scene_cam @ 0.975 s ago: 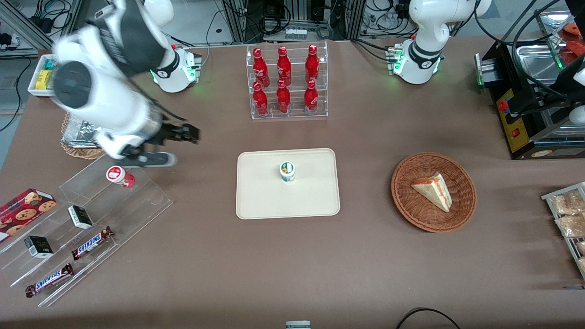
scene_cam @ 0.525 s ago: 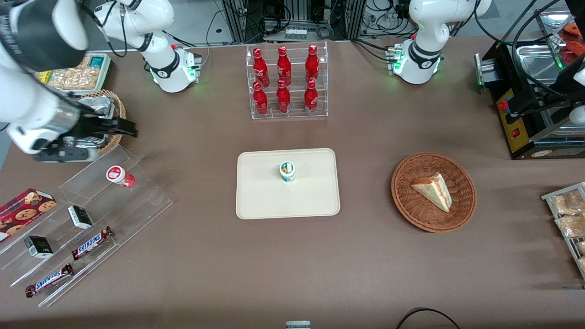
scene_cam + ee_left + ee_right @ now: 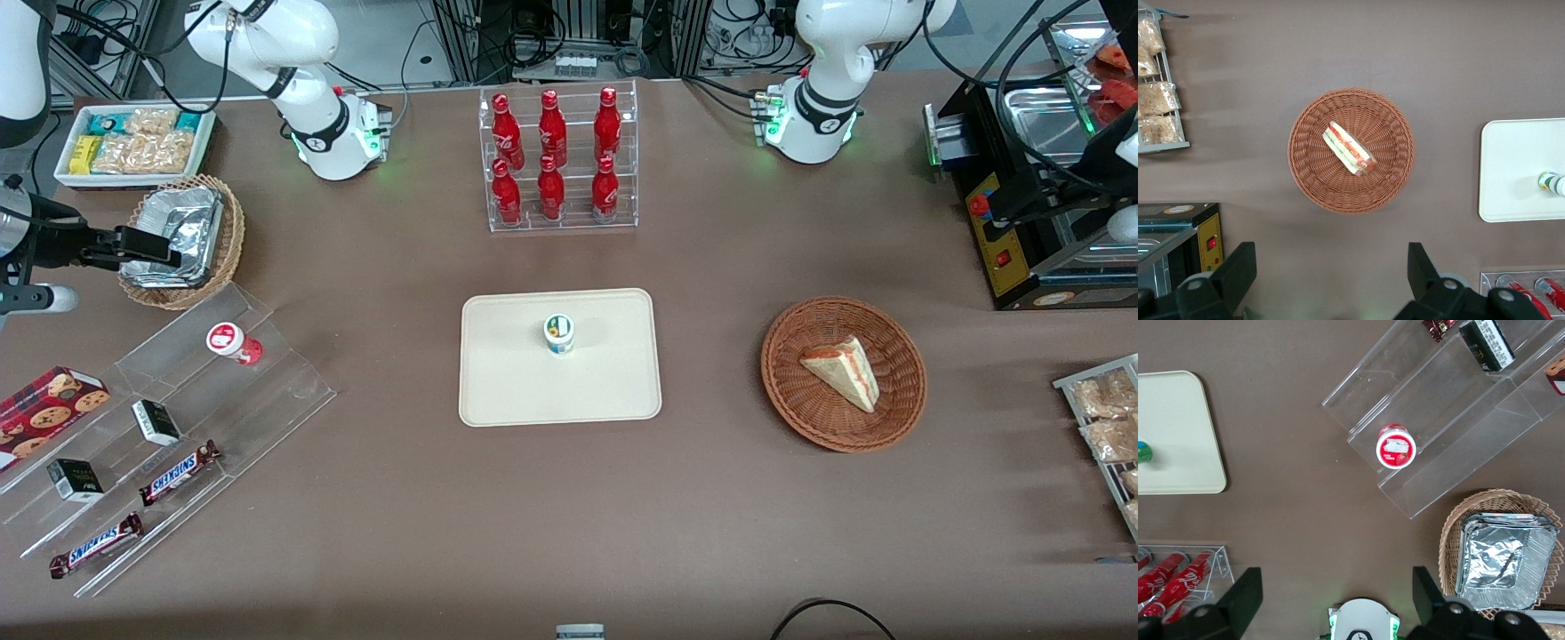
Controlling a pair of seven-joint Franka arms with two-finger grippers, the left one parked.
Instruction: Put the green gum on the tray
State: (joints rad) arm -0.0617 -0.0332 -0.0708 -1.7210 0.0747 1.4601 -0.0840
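Note:
The green gum (image 3: 558, 333) stands upright on the cream tray (image 3: 516, 382) in the middle of the table. Nothing touches it. It also shows in the left wrist view (image 3: 1551, 182) and at the edge of the right wrist view (image 3: 1143, 452), on the tray (image 3: 1178, 433). My right gripper (image 3: 124, 280) is open and empty. It hangs high over the working arm's end of the table, above the foil-lined wicker basket (image 3: 182, 240) and well away from the tray. In the right wrist view its fingers (image 3: 1245, 593) stand wide apart with nothing between them.
A red-lidded canister (image 3: 233, 342) stands on the clear stepped rack (image 3: 267, 391), which also holds candy bars and small boxes. A rack of red bottles (image 3: 556, 160) stands farther from the camera than the tray. A round basket with a sandwich (image 3: 843, 373) lies toward the parked arm's end.
My right arm has swung away from the tray toward the working arm's end of the table, uncovering the foil-lined basket. The green gum has stayed still on the tray.

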